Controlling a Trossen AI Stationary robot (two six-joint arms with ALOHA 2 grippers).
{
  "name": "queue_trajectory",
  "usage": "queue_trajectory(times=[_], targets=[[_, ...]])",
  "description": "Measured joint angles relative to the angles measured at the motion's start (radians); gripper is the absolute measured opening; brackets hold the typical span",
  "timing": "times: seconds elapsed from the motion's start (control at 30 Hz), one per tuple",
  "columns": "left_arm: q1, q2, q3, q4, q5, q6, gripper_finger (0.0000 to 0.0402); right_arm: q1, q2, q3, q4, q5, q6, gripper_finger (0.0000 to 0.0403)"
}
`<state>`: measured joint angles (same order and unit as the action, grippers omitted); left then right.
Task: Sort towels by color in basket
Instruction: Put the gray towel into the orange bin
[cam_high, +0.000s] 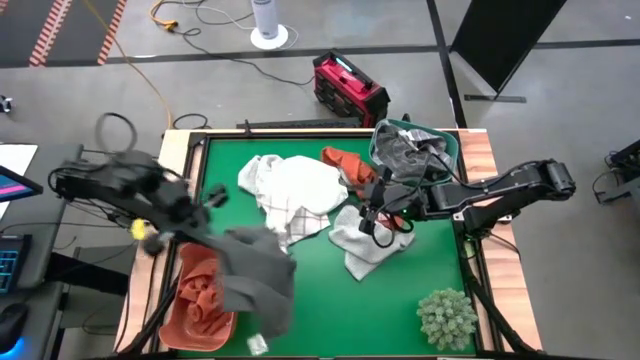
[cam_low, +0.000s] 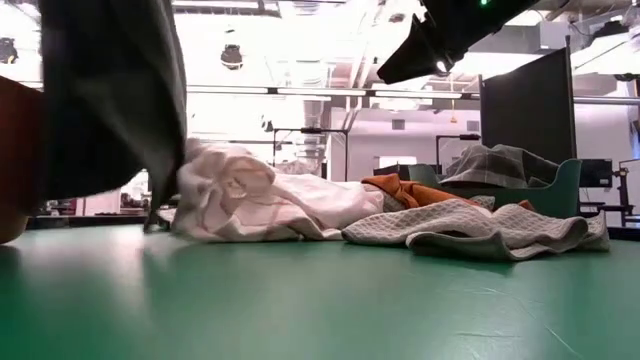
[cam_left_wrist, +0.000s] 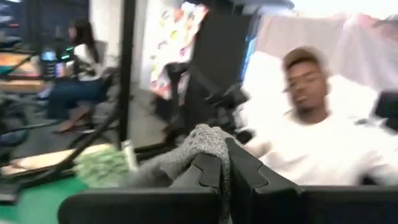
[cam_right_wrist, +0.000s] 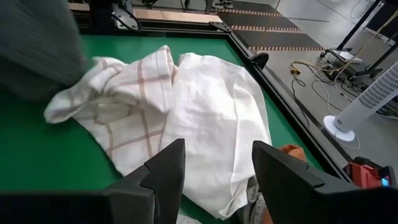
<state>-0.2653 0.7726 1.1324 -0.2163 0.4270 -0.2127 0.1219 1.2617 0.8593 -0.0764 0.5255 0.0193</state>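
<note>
My left gripper (cam_high: 215, 205) is raised over the table's left side, shut on a plain grey towel (cam_high: 255, 275) that hangs beside the orange basket (cam_high: 178, 318). A rust-orange towel (cam_high: 200, 290) lies in that basket. White and thin-checked towels (cam_high: 295, 195) lie heaped mid-table, with a rust-orange one (cam_high: 345, 165) and a pale one (cam_high: 365, 245) next to them. A grey checked towel (cam_high: 405, 150) fills the green basket (cam_high: 452, 150). My right gripper (cam_right_wrist: 217, 152) hovers part open over the pale towel, touching nothing. My left gripper pinches a bunched fold of the grey towel (cam_left_wrist: 205, 138) between its two fingers (cam_left_wrist: 249, 171). The fingers lie about level, pointing toward the table's right. The towel (cam_low: 110, 100) hangs slack below them; whether its lower end touches the table I cannot tell.
A spiky pale-green plant ball (cam_high: 447, 318) sits at the near right corner. Bare green table (cam_low: 320, 300) stretches along the near edge. A person in a white shirt (cam_left_wrist: 311, 143) sits at the table's near side. A red case (cam_high: 348, 88) stands on the floor behind.
</note>
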Motion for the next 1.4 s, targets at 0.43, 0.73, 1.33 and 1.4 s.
queue_trajectory(times=[0.43,0.73,1.33,1.4], targets=[[-0.002,-0.249,-0.01,-0.643,-0.193,-0.434,0.0,0.0,0.003,0.0,-0.017,0.0,0.033,0.0217],[-0.069,-0.084,-0.285,-0.779,0.006,-0.733,0.0,-0.005,0.003,0.0,-0.068,0.0,0.08,0.0217],[-0.562,0.508,-0.226,-0.588,-0.146,-0.756,0.0,-0.034,0.003,0.0,-0.085,0.0,0.089,0.0217],[-0.596,0.574,-0.235,-0.585,-0.148,-0.766,0.0,-0.036,0.003,0.0,-0.077,0.0,0.086,0.0217]])
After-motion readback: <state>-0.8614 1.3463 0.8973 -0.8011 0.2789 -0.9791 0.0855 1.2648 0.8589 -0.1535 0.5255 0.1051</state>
